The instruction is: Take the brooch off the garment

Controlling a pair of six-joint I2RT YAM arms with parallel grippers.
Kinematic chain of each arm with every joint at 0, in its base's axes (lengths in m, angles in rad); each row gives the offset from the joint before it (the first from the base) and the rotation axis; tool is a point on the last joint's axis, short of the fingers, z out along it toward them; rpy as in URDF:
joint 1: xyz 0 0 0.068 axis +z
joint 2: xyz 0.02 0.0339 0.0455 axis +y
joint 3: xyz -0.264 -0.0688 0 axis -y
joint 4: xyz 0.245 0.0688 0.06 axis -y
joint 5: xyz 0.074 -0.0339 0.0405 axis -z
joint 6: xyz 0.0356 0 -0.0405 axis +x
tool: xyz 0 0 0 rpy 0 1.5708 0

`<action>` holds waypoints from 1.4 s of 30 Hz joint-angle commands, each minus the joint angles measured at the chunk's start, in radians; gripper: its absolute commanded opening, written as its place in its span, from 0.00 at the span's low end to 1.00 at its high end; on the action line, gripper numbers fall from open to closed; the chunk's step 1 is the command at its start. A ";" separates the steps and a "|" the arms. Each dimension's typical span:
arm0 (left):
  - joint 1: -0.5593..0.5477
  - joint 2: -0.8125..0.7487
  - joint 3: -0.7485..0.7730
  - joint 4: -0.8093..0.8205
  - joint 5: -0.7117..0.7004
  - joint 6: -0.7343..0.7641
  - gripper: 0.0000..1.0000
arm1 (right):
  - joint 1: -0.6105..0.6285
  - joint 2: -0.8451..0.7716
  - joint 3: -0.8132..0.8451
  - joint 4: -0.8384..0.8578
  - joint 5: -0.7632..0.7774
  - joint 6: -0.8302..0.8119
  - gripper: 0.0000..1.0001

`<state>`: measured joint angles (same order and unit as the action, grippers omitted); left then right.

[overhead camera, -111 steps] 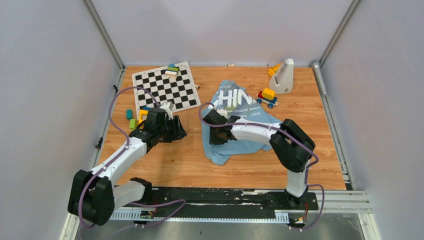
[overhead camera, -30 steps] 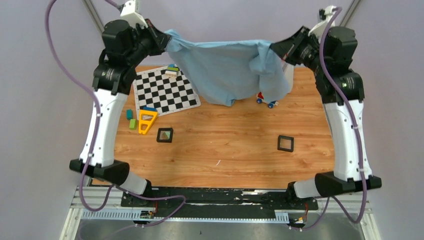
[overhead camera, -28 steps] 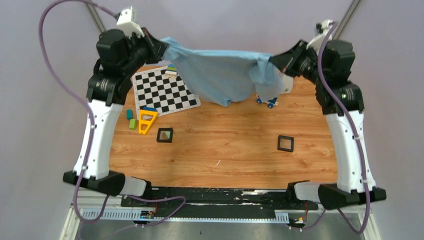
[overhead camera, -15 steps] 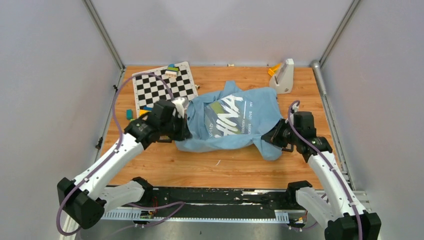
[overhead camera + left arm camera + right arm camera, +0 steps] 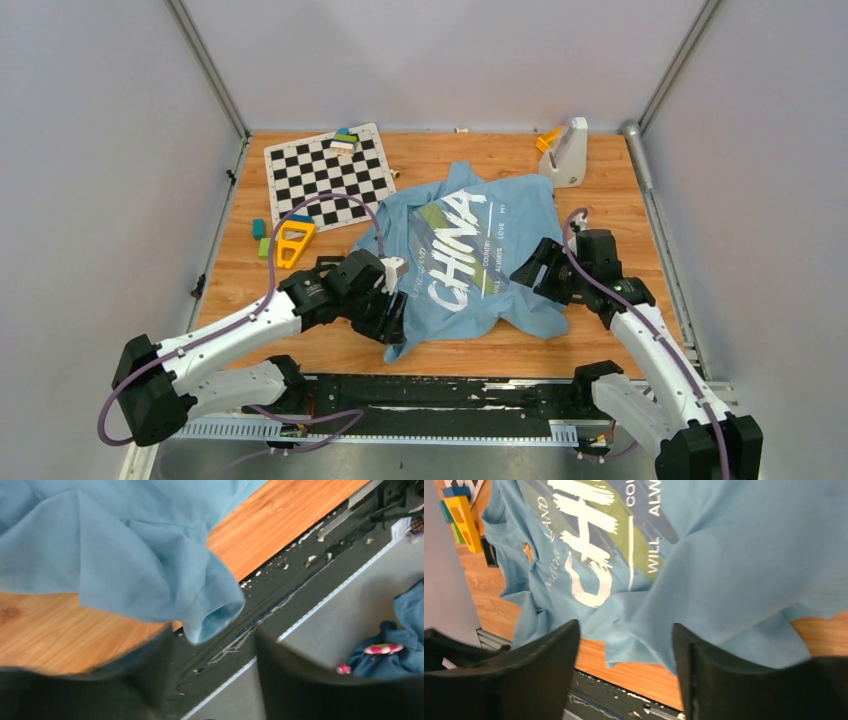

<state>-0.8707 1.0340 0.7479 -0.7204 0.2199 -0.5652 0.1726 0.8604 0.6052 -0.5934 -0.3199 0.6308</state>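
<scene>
The garment [image 5: 465,262], a light blue T-shirt, lies spread on the wooden table with its white "CHINA" print facing up. In the right wrist view a tiny orange-brown piece, the brooch [image 5: 528,551], sits on the cloth [image 5: 724,560] left of the lettering. My left gripper [image 5: 392,316] is at the shirt's lower left corner, open. In its own view a sleeve opening [image 5: 216,614] hangs just beyond the gap of the left gripper [image 5: 212,675], unclamped. My right gripper [image 5: 541,272] stands open over the shirt's right edge, and nothing sits between the fingers of the right gripper [image 5: 625,630].
A chessboard [image 5: 330,178] with small blocks [image 5: 345,141] lies at the back left. An orange triangular frame [image 5: 293,243] and green blocks [image 5: 260,238] sit left of the shirt. A white stand [image 5: 568,152] is at the back right. The black base rail [image 5: 450,392] runs along the near edge.
A second ago both arms held the shirt stretched high in the air. It now lies flat, print up, and both grippers have let go and opened.
</scene>
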 commanded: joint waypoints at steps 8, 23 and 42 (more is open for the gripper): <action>0.055 0.035 0.277 -0.099 -0.257 0.099 0.88 | 0.356 0.207 0.246 0.075 0.310 -0.048 0.79; 0.357 0.275 0.189 0.261 -0.244 0.086 0.56 | 0.571 0.591 0.353 0.301 0.279 -0.038 0.71; 0.484 0.168 -0.017 0.448 -0.107 0.094 0.46 | 0.777 1.023 0.587 0.409 0.294 -0.073 0.56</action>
<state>-0.3874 1.2427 0.7315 -0.3157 0.0895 -0.4877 0.9421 1.8484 1.1336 -0.2176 -0.0494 0.5667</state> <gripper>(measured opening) 0.458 0.598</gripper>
